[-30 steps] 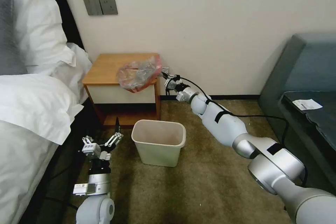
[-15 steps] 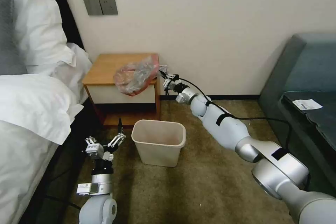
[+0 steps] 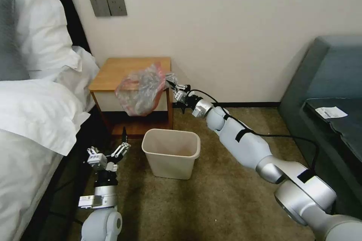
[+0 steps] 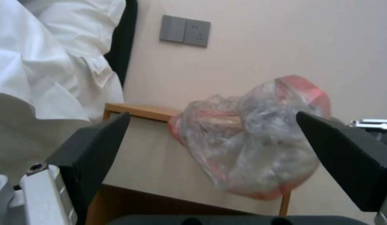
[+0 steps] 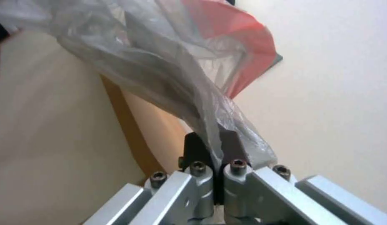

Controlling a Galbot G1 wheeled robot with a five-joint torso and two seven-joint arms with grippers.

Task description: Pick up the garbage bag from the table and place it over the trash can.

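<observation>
I've got the right gripper (image 3: 171, 83) pinched shut on a thin fold of the garbage bag (image 3: 140, 89), hanging off the table (image 3: 113, 68) corner, above and behind the trash can (image 3: 171, 152); that film could slip free or snag the table edge; left gripper (image 3: 109, 154) waits low, jaws spread; since a second ago the bag has slid off the top and sags lower.

trash can (image 3: 171, 153) mouth open, table (image 3: 113, 71) behind

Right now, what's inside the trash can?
The trash can looks empty: bare cream inner walls show. Its near inner wall is hidden behind the rim.
</observation>
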